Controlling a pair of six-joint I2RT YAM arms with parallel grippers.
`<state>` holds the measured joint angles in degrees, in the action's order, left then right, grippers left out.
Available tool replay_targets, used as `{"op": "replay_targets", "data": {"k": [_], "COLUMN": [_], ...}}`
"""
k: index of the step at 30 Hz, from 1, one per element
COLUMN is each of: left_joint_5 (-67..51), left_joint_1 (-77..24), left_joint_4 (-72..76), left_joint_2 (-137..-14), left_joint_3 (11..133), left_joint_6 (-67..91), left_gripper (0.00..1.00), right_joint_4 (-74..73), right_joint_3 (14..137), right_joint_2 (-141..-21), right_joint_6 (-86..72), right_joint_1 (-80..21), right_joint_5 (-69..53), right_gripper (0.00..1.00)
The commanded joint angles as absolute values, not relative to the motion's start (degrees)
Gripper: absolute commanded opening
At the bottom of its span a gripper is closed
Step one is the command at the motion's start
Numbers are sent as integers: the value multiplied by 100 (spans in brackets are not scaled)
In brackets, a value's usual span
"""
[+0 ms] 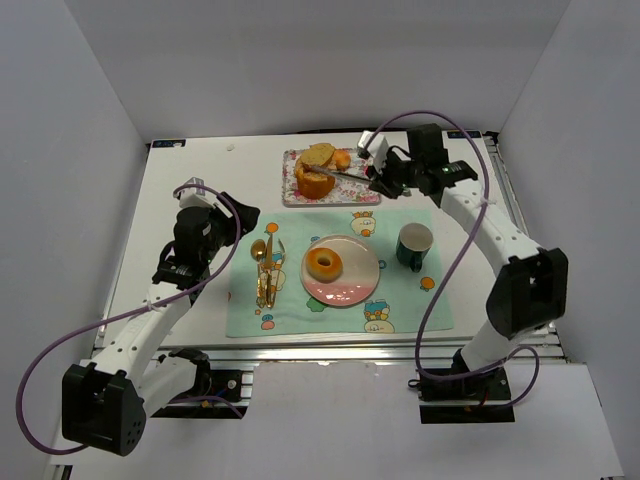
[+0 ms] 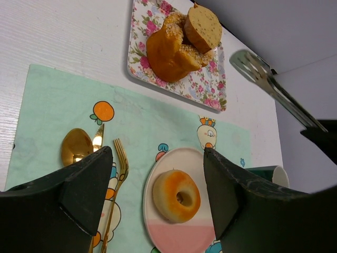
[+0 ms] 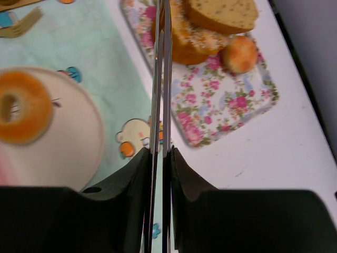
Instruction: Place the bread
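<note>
Several breads lie on a floral tray point(image 1: 290, 192): a big sugared loaf point(image 1: 316, 182), a seeded slice point(image 3: 224, 13) and a small round bun point(image 3: 239, 54). A ring-shaped bread point(image 1: 324, 263) lies on a pink and white plate point(image 1: 352, 290). My right gripper point(image 1: 380, 178) is shut on metal tongs point(image 1: 342, 173). The tongs reach over the tray toward the loaf, nearly closed, and their tips point(image 2: 247, 58) look empty. My left gripper point(image 1: 240, 222) is open and empty above the placemat, with the ring bread point(image 2: 176, 195) to the right of its fingers.
A pale green placemat point(image 1: 400, 300) carries the plate, a dark green mug point(image 1: 414, 246) to its right, and a gold fork point(image 2: 118, 174) and spoon point(image 2: 76, 146) to its left. White walls enclose the table on three sides.
</note>
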<state>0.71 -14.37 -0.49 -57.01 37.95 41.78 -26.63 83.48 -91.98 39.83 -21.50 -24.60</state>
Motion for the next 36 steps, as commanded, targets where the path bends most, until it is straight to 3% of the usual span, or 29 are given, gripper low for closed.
{"op": "replay_targets", "data": {"k": [1, 10, 36], "left_joint_5": [141, 167, 158], "left_joint_1": [-1415, -1415, -1415], "left_joint_4": [-79, -79, -53], "left_joint_2": [-5511, -5511, -5607], "left_joint_3": [3894, 3894, 3902], "left_joint_6": [4139, 4149, 4096], "left_gripper": [79, 79, 79], "right_joint_4": [-2075, -2109, -1951], "right_joint_3": [8859, 9571, 9554], "right_joint_2": [-9527, -10204, -10679], "right_joint_6": [4192, 4359, 4570], "right_joint_1": [-2171, -2241, -2540], "right_joint_5": [-2005, -1837, -1196], "right_gripper": [25, 40, 44]}}
